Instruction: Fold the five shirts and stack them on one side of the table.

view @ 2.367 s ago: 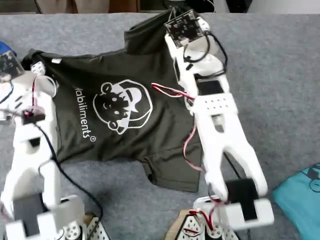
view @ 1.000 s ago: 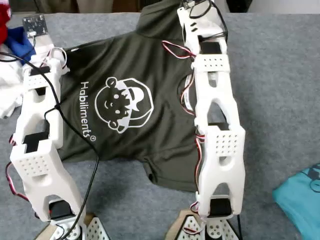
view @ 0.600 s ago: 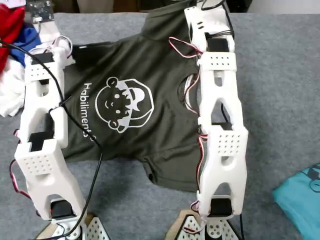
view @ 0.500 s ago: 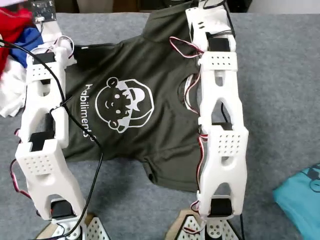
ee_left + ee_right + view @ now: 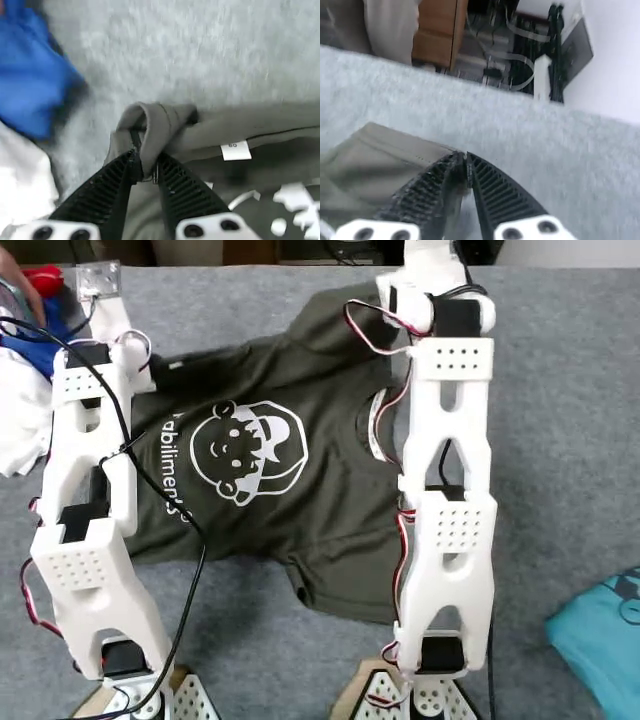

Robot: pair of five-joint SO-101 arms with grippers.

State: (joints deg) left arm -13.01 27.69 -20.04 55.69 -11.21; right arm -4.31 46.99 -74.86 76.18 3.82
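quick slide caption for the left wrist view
The left hand pinches a bunched edge of the olive shirt on the grey table, blue cloth nearby.

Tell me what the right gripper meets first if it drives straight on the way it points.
Beyond the fold of the olive shirt it is shut on, the right gripper faces bare grey table, so probably that first, then its far edge. Depth is unclear.
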